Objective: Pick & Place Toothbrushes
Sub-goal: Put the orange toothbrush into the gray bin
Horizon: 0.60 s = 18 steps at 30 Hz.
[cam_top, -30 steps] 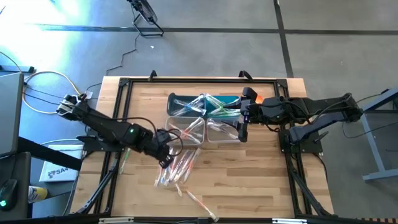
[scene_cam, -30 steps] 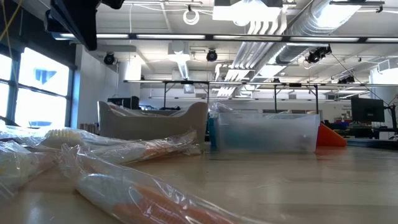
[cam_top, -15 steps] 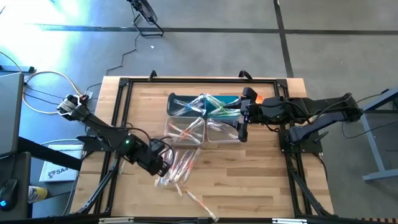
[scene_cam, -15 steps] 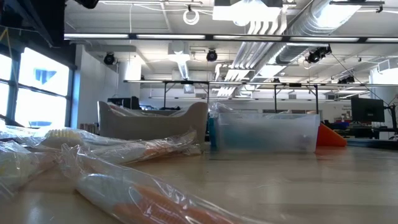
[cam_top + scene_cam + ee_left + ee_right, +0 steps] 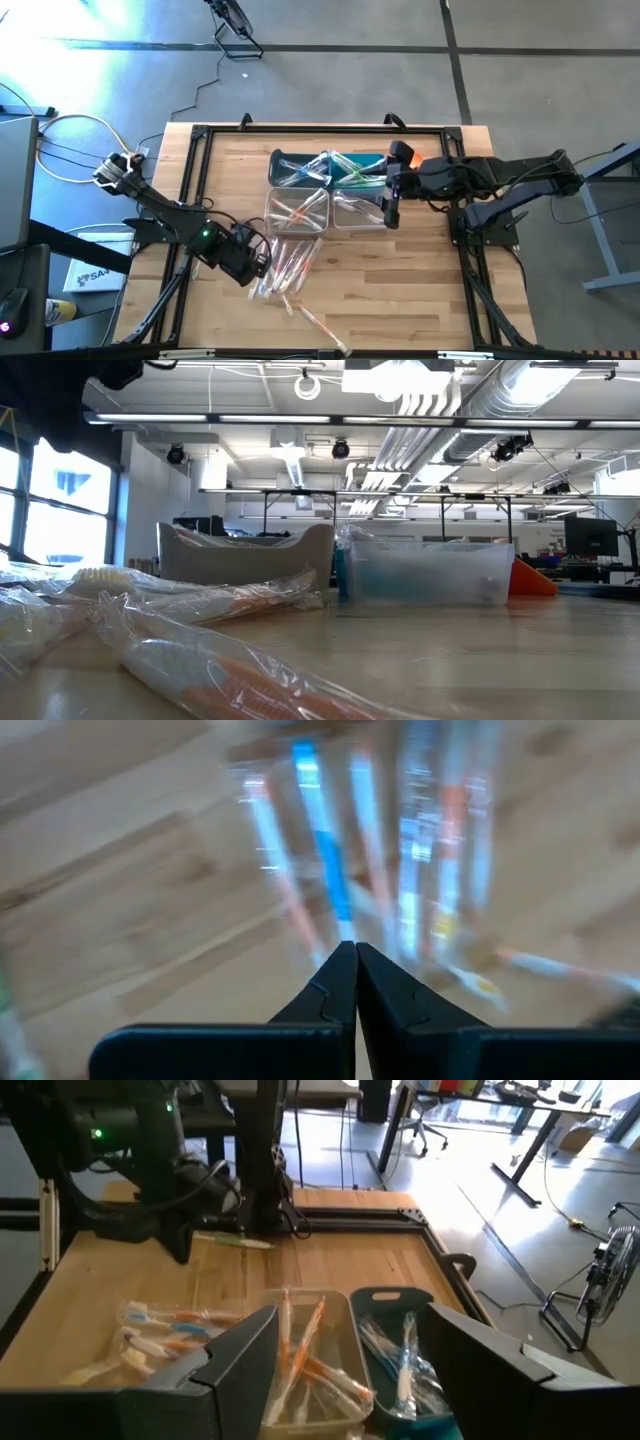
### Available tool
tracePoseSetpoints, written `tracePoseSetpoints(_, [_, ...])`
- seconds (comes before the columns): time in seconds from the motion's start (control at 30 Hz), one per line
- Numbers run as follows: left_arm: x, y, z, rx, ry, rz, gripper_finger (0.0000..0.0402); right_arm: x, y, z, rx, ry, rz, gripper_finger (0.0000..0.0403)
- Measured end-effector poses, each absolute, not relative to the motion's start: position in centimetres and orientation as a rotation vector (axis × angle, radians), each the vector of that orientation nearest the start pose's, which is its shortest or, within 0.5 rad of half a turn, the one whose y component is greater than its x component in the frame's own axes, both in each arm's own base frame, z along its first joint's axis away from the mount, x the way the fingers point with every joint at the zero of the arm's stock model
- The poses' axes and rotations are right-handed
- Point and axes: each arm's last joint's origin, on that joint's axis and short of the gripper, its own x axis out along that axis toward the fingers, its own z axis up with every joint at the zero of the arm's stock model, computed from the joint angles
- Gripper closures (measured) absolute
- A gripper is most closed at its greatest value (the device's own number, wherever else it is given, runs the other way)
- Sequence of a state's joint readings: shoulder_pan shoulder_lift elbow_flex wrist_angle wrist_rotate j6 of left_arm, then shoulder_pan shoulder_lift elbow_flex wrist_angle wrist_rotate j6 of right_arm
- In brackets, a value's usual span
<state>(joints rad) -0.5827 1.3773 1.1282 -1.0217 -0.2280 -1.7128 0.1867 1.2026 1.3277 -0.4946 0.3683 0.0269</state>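
This is a big lab or workshop. Pipes (image 5: pixel 440 405) and lamps (image 5: pixel 307 382) hang from the open ceiling, desks (image 5: pixel 520 1100) and a chair (image 5: pixel 435 1125) stand around, and the floor (image 5: pixel 330 75) is grey.

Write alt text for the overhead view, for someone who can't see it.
The left gripper, shut and empty, hovers at a loose pile of wrapped toothbrushes on a wooden table. The right gripper waits open over the small bins holding sorted toothbrushes.
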Motion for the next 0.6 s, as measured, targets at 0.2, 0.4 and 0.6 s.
tracePoseSetpoints(0.2, [21.2, -13.3, 25.6, -0.967, 1.113, 0.817, 0.0378, 24.5, 3.6, 40.3, -0.087, 0.387, -0.183, 0.0160])
tracePoseSetpoints(0.4, [22.1, -13.8, 24.5, -0.977, 1.104, 0.854, 0.0289, 24.5, 3.6, 40.1, -0.094, 0.408, -0.180, 0.0160])
tracePoseSetpoints(0.6, [23.0, -14.5, 22.6, -0.932, 1.132, 0.917, 0.0242, 24.2, 3.5, 39.6, -0.102, 0.461, -0.182, 0.0160])
